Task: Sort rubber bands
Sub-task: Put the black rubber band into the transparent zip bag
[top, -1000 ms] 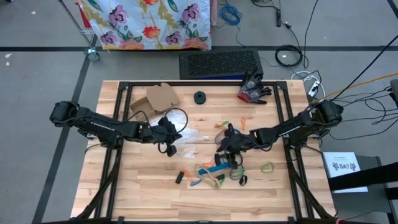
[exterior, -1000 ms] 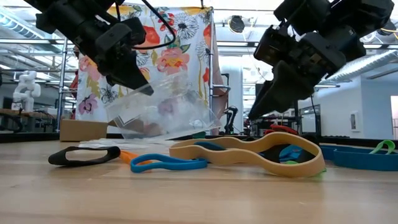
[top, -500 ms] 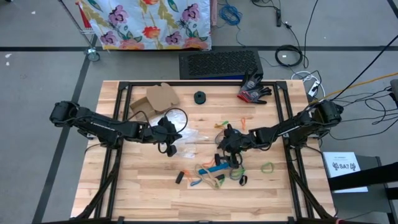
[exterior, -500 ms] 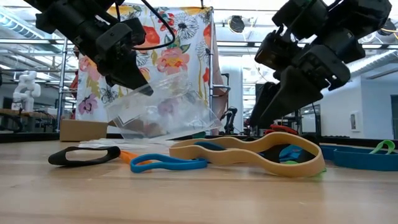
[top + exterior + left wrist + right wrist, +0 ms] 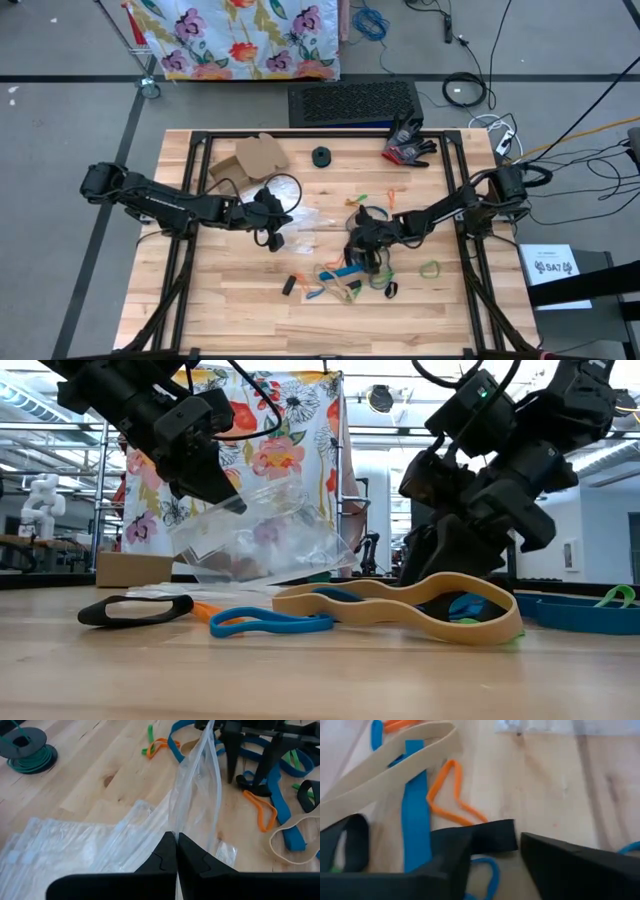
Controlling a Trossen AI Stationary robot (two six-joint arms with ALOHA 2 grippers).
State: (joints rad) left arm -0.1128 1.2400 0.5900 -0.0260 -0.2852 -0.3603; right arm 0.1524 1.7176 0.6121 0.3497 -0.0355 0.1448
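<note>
Right tool (image 5: 495,857): fingers spread, tips down at the desk (image 5: 230,310), straddling a black rubber band (image 5: 487,836) in the pile of rubber bands (image 5: 350,275); nothing pinched yet.
Left tool (image 5: 176,851): fingers pressed together on the edge of a clear plastic bag (image 5: 197,785), held up beside the pile.
Risk, right: closing here may catch the orange band (image 5: 451,795) or blue band (image 5: 416,805) just beside, mixing colours.
Risk, left: the limp bag mouth may sag shut, so a dropped band misses.
Writing: white sheet (image 5: 553,266) off the desk reads "SA7", as far as I can tell.
</note>
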